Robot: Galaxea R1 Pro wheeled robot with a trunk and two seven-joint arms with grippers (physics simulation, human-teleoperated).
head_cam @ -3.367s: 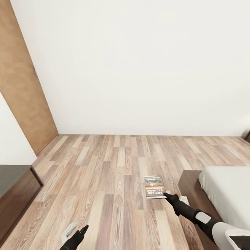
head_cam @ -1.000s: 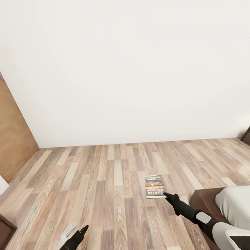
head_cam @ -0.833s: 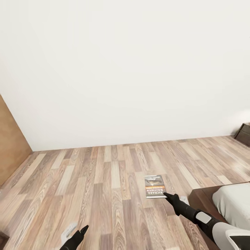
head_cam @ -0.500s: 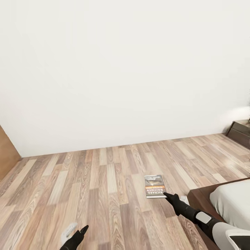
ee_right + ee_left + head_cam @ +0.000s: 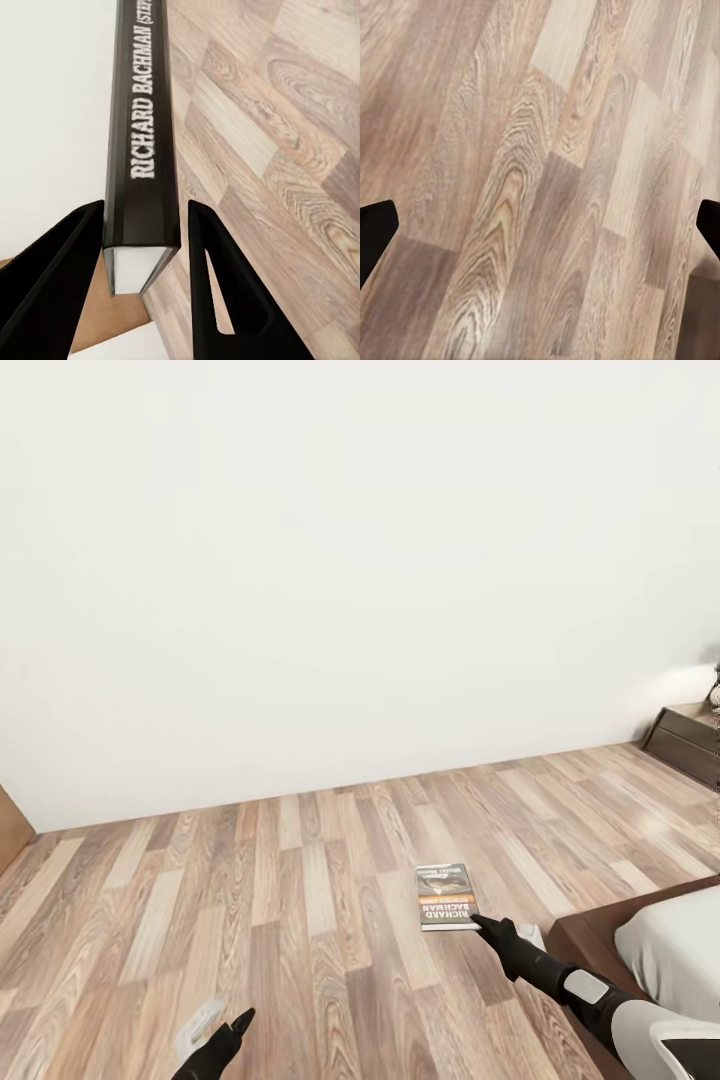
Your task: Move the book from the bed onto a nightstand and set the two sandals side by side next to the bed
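Note:
My right gripper (image 5: pixel 480 925) is shut on the book (image 5: pixel 446 897), a thin dark paperback with an orange band, held flat above the wood floor. In the right wrist view the black fingers (image 5: pixel 64 285) press both covers, and the spine (image 5: pixel 142 142) reads "RICHARD BACHMAN". The bed (image 5: pixel 590 945), with a dark frame and a pale mattress (image 5: pixel 675 950), fills the lower right corner just beside my right arm. A dark nightstand (image 5: pixel 690 738) stands at the far right against the wall. My left gripper (image 5: pixel 225 1028) hangs low at the bottom left, open over bare planks (image 5: pixel 540 225). The two sandals are out of view.
A plain white wall (image 5: pixel 350 560) spans the view ahead. Wood-plank floor (image 5: pixel 250 900) stretches between me and the wall. A sliver of the light wooden door (image 5: pixel 8 825) shows at the left edge.
The camera has swung right: the door has slid out to the left and the nightstand has come into view at the right. Both arms and the held book keep their pose.

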